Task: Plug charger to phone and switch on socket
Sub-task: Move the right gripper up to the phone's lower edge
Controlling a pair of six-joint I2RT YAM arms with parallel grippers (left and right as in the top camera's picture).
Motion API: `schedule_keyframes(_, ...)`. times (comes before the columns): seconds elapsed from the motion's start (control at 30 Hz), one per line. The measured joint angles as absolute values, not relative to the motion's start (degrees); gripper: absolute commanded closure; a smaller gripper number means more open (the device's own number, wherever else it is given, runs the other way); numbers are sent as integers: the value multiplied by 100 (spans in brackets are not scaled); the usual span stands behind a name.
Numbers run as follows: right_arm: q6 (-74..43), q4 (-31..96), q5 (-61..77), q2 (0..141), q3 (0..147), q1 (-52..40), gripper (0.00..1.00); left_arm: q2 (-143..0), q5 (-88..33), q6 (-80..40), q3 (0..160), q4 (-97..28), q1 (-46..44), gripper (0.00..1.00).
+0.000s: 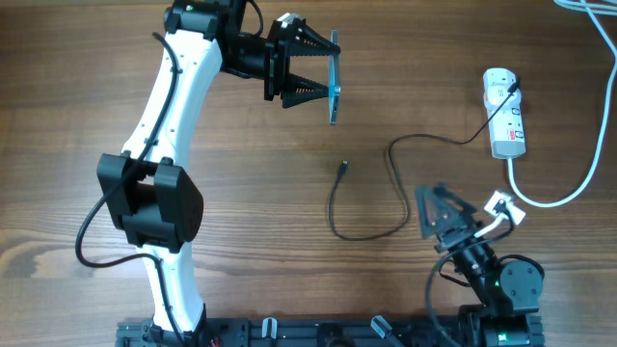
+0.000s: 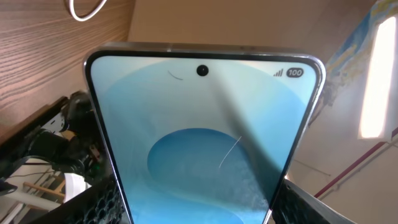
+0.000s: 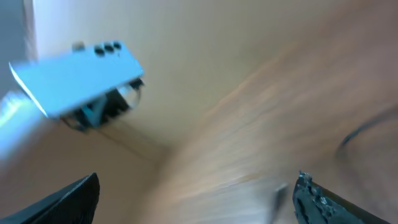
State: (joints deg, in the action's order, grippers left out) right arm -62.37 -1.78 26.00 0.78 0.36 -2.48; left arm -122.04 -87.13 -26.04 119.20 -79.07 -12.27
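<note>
My left gripper (image 1: 331, 69) is shut on the phone (image 1: 334, 77) and holds it on edge above the table at the back. The left wrist view shows its cyan-teal screen (image 2: 205, 143) close up between the fingers. The right wrist view, blurred, shows the phone's pale back (image 3: 74, 78) at upper left. The charger cable (image 1: 390, 193) lies looped on the table, its connector tip (image 1: 344, 168) loose near the middle and its plug (image 1: 513, 92) in the white socket (image 1: 505, 114) at the right. My right gripper (image 1: 434, 207) is open and empty at the front right, near the cable loop.
The socket's thick white lead (image 1: 578, 183) curves along the right side of the table. A small white camera (image 1: 501, 207) sits on the right arm next to the gripper. The left arm (image 1: 164, 145) stretches across the left half of the table.
</note>
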Motion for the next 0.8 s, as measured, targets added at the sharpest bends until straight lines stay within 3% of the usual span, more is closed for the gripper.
schedule_keyframes(0.13,-7590,-1146,2950,91,34,-248,0,-12204,-8711,-2604,11920,-7907,-1227,25)
schedule_keyframes(0.23,-7441,-2790,3162,78,75,-248,0,-12204,-8715,-2606,11920,-7889,-1227,25)
schedule_keyframes(0.33,-7037,-2630,3197,80,366,-248,0,-12204,-8715,-2606,11920,-7889,-1227,25)
schedule_keyframes(0.53,-4678,1098,2967,825,2921,-250,0,-12204,-8718,-2611,11920,-7887,-1227,25)
schedule_keyframes(0.73,-2497,4797,2228,2974,6713,-248,0,-12204,-8718,-2624,11920,-7863,-1227,27)
schedule_keyframes(0.77,-2397,5107,2324,3240,7070,-248,9,-12204,-8718,-2624,11920,-7863,-1227,27)
schedule_keyframes(0.8,-2279,5336,2504,3555,7435,-248,30,-12204,-8715,-2626,11920,-7870,-1227,25)
